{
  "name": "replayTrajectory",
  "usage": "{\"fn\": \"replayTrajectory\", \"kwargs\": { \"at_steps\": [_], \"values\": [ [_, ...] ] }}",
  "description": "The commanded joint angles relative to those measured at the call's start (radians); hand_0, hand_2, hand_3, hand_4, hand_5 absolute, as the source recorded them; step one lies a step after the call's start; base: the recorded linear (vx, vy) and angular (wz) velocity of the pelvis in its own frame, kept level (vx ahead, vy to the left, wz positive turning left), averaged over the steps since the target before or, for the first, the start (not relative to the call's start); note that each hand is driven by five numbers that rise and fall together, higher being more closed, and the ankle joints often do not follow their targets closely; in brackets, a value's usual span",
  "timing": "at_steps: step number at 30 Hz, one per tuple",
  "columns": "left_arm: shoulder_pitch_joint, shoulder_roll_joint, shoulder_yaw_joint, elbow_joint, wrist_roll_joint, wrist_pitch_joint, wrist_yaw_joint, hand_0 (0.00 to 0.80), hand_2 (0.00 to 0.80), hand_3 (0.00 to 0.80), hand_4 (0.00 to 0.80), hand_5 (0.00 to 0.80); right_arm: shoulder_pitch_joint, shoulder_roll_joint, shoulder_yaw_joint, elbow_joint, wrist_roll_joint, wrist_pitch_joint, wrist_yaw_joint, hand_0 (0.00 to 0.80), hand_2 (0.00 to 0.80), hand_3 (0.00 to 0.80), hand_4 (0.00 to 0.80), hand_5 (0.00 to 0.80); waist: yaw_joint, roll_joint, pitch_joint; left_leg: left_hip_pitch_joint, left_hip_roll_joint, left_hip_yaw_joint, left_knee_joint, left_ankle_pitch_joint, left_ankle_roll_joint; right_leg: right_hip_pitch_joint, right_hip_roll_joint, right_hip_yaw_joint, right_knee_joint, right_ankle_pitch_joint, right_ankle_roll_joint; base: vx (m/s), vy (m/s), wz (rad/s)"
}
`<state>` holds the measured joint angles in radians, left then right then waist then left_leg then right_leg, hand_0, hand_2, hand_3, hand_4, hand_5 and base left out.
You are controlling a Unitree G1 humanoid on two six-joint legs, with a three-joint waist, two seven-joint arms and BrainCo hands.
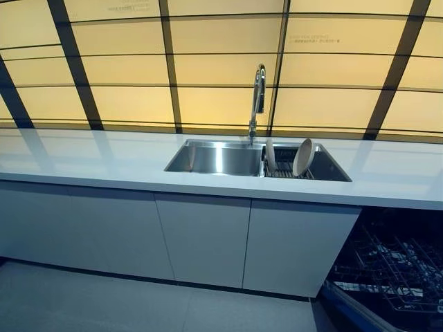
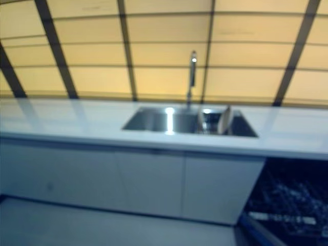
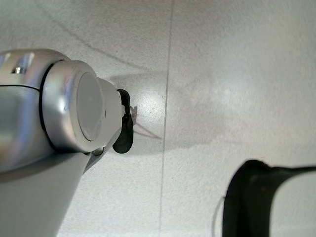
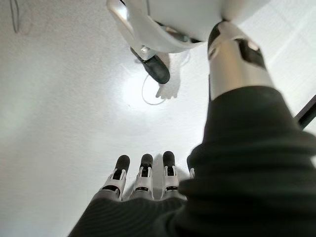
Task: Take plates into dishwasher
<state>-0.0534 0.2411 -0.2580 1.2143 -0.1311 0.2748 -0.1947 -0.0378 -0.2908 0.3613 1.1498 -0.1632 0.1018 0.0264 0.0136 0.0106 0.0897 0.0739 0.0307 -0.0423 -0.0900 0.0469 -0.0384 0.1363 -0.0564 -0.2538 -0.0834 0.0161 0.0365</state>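
Right hand (image 4: 143,185): hangs low over the floor, fingers straight, empty.
Left hand: unseen in any view.
Dishwasher (image 1: 394,273): open at lower right, rack bare.
Plates (image 1: 302,157): upright in the sink (image 1: 214,159) rack, beyond the counter (image 1: 83,162).
Advice: step close, grip one rim firmly.

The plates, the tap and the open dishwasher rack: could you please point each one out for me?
plates (image 1: 302,158), left eye view: face of the larger plate standing in the sink's rack.
tap (image 1: 258,97), left eye view: upper spout.
dishwasher rack (image 1: 398,270), left eye view: wire grid, lower right.
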Motion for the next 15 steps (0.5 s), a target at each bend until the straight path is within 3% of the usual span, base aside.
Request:
{"fn": "replayTrajectory", "kwargs": {
  "at_steps": [1,2,5,6,8,11,15],
  "values": [
    [-0.057,0.034,-0.041,-0.041,0.053,0.054,0.002,0.000,0.000,0.000,0.000,0.000,-0.114,-0.019,0.090,-0.170,0.039,-0.081,0.191,0.000,0.000,0.000,0.000,0.000,0.020,-0.028,0.031,0.013,-0.063,0.099,0.041,-0.084,0.066,-0.074,-0.012,0.070,0.073,-0.022,0.049,-0.038,-0.052,0.00],
    [-0.057,0.036,-0.043,-0.046,0.054,0.057,0.001,0.000,0.000,0.000,0.000,0.000,-0.115,-0.022,0.093,-0.184,0.039,-0.082,0.203,0.000,0.000,0.000,0.000,0.000,0.021,-0.028,0.031,0.012,-0.063,0.099,0.041,-0.083,0.065,-0.074,-0.012,0.069,0.073,-0.022,0.049,-0.042,-0.062,0.00],
    [-0.058,0.077,-0.065,-0.121,0.061,0.110,-0.016,0.000,0.000,0.000,0.000,0.000,-0.137,-0.099,0.138,-0.433,0.067,-0.122,0.325,0.000,0.000,0.000,0.000,0.000,0.026,-0.036,0.036,0.003,-0.063,0.096,0.044,-0.079,0.063,-0.080,-0.009,0.063,0.072,-0.019,0.049,-0.039,-0.079,0.02],
    [-0.055,0.083,-0.068,-0.132,0.059,0.117,-0.015,0.000,0.000,0.000,0.000,0.000,-0.141,-0.124,0.144,-0.491,0.073,-0.113,0.351,0.000,0.000,0.000,0.000,0.000,0.024,-0.037,0.037,0.004,-0.063,0.095,0.043,-0.079,0.063,-0.080,-0.007,0.064,0.073,-0.021,0.048,-0.030,-0.090,0.06],
    [-0.046,0.107,-0.076,-0.155,0.051,0.131,-0.015,0.000,0.000,0.000,0.000,0.000,-0.169,-0.241,0.172,-0.693,0.165,-0.073,0.527,0.000,0.000,0.000,0.000,0.000,0.017,-0.042,0.037,0.002,-0.062,0.096,0.040,-0.075,0.060,-0.084,0.000,0.065,0.081,-0.027,0.044,-0.020,-0.094,0.07],
    [-0.050,0.122,-0.087,-0.149,0.039,0.134,-0.006,0.000,0.000,0.000,0.000,0.000,-0.207,-0.297,0.161,-0.763,0.244,-0.106,0.508,0.000,0.000,0.000,0.000,0.000,0.011,-0.044,0.039,0.001,-0.058,0.091,0.052,-0.078,0.058,-0.086,0.008,0.067,0.102,-0.042,0.033,0.003,-0.092,0.20],
    [-0.043,0.117,-0.070,-0.133,0.007,0.113,0.031,0.000,0.000,0.000,0.000,0.000,-0.246,-0.334,0.139,-0.902,0.290,-0.066,0.572,0.000,0.000,0.000,0.000,0.000,0.003,-0.050,0.048,-0.013,-0.053,0.087,0.112,-0.102,0.055,-0.090,0.015,0.078,0.118,-0.058,0.016,-0.006,-0.076,0.31]
  ]
}}
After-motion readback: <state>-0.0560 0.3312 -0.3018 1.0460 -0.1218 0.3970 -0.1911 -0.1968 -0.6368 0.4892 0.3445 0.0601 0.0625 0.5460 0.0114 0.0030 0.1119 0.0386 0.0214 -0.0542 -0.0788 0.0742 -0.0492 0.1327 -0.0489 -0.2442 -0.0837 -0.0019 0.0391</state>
